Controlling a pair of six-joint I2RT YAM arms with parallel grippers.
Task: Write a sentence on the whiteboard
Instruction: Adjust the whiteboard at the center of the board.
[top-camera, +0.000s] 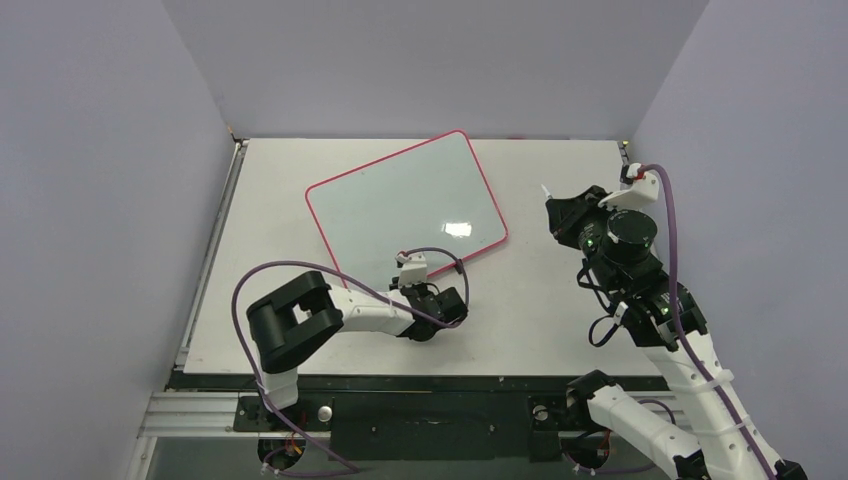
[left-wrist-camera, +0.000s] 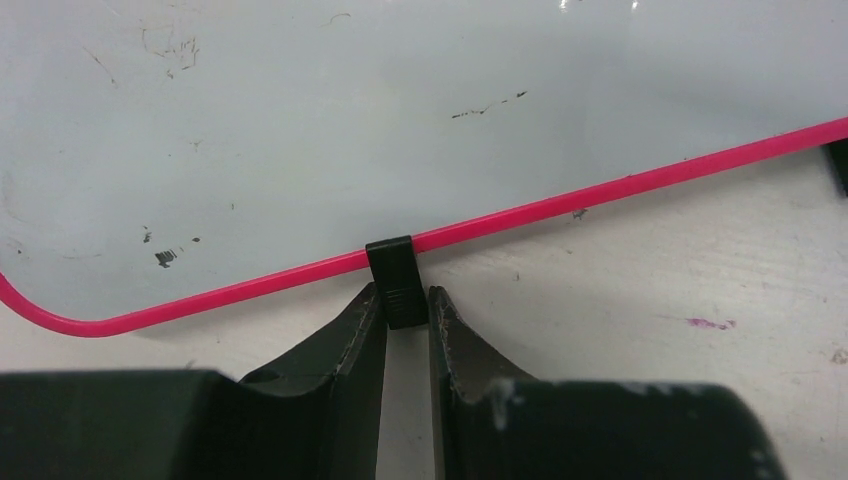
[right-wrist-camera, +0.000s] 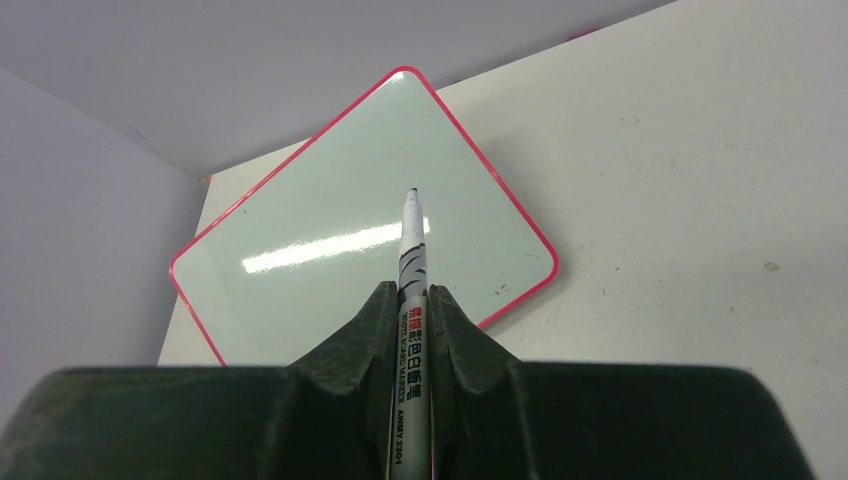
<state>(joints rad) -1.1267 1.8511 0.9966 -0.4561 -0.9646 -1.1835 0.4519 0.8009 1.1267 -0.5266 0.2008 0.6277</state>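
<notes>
On the counter, far middle: the whiteboard (top-camera: 405, 205) lay flat on the counter (top-camera: 560, 310), turned askew so that one corner pointed toward the arms, its red rim showing all round.
Board face: no sentence showed on it, only faint grey smudges and a few dark specks in the left wrist view, plus a glare patch from the lamp.
Left pincer (left-wrist-camera: 407, 300): clamped on the black clip (left-wrist-camera: 390, 262) at the board's near edge, one finger on each side of it, low over the counter.
Right pincer (right-wrist-camera: 412, 305): closed on a marker (right-wrist-camera: 411, 245) with its tip uncapped and pointing forward. It hung in the air to the right of the board and apart from it.
Handling, board: it looked thin, stiff and light, with a slick face. It would probably skate on the counter under a pushing pen tip, so the clip seemed the sensible anchor. The thin, low rim offered poor purchase elsewhere.
Handling, marker: it looked slim, hard and smooth. Gripped at mid-barrel, it could slide back between the fingers if pressed hard, so light pressure seemed called for.
Around: a second black clip (left-wrist-camera: 838, 165) sat further along the same edge, a small pink stain (left-wrist-camera: 710, 323) marked the counter, and plain walls stood on three sides.
In the way: nothing lay between the marker tip and the board. The left arm across the near edge was the one thing the right arm would need to avoid on low rows.
</notes>
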